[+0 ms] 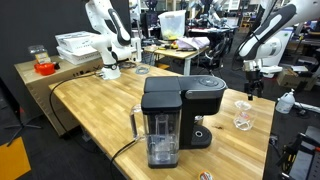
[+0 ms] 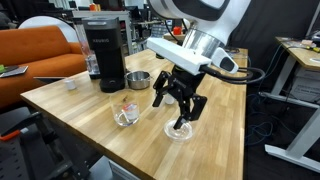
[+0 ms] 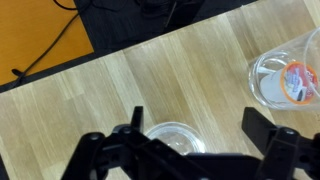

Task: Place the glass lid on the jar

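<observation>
The glass lid (image 2: 179, 131) lies flat on the wooden table, a small clear disc; in the wrist view (image 3: 176, 139) it sits between the fingers, closer to one of them. The jar (image 2: 125, 114) stands beside it, short and clear, with something orange-red inside; it shows at the edge of the wrist view (image 3: 287, 80). My gripper (image 2: 180, 108) hangs just above the lid, open and empty, apart from the jar; its two black fingers (image 3: 197, 125) are spread wide. In an exterior view the gripper (image 1: 252, 86) is over the lid (image 1: 243, 103), with the jar (image 1: 243, 121) nearby.
A black coffee machine (image 2: 104, 50) with a clear water tank (image 1: 160, 135) stands on the table (image 2: 90, 110). A metal bowl (image 2: 138, 80) sits beside it. A black cable (image 1: 95, 100) runs over the tabletop. The table edge is close to the lid.
</observation>
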`<action>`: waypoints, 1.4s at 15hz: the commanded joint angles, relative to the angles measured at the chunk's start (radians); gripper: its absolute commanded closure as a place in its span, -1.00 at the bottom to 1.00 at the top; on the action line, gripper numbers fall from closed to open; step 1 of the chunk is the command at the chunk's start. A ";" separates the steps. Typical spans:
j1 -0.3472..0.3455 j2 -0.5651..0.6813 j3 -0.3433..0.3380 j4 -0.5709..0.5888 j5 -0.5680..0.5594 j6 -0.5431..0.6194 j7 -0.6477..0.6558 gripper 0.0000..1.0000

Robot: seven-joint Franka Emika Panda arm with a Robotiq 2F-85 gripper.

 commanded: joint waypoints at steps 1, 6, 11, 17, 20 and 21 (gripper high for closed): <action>-0.025 0.003 0.025 0.011 -0.015 0.000 0.021 -1.00; -0.032 0.079 0.030 0.068 -0.003 0.083 0.055 -1.00; -0.031 0.171 0.030 0.125 -0.019 0.131 0.096 -1.00; -0.020 0.192 0.034 0.163 -0.039 0.132 0.124 -1.00; -0.019 0.193 0.035 0.168 -0.049 0.128 0.132 -1.00; -0.018 0.194 0.035 0.166 -0.051 0.126 0.134 -1.00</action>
